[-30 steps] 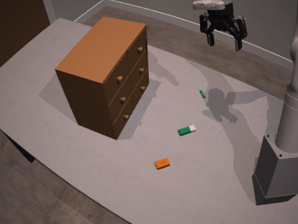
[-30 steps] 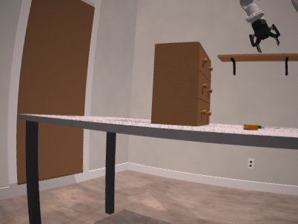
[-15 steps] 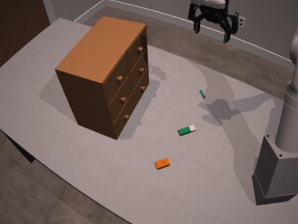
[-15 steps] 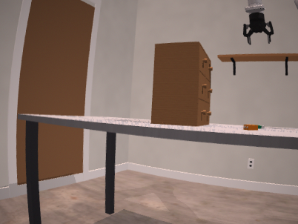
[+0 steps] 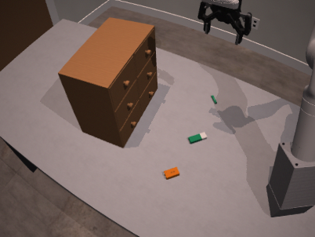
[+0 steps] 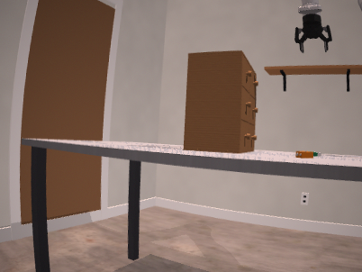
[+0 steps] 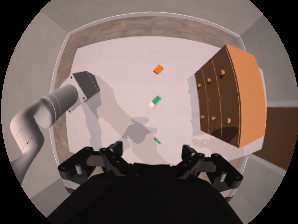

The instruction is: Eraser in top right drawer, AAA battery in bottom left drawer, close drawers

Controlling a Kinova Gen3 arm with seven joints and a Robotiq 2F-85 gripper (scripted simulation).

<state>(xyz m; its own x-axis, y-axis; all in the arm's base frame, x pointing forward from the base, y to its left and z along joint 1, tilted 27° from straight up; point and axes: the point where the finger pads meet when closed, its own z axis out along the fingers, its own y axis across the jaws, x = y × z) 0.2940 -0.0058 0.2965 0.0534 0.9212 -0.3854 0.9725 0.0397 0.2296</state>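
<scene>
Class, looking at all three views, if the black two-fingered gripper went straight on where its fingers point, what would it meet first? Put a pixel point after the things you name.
Probably the pale grey table top (image 5: pixel 98 173) (image 6: pixel 149 150) (image 7: pixel 115 65), near the small green stick (image 5: pixel 214 100) (image 7: pixel 157 140); depth is unclear.

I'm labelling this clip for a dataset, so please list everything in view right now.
small chest: one, brown, on the table; six drawers, all looking pushed in
drawer knobs: six, light brown, one per drawer
eraser: one, green and white, on the table between the orange item and the small green item
orange item: one, lying flat on the table
small green item: one, on the table, possibly the battery
table: one, pale top, dark legs
wall shelf: one, brown, on the wall
door: one, brown, behind the table
outlet: one, pale, on the wall
arm: one, grey, mounted by the table
gripper: one, black, open, above the table
</scene>
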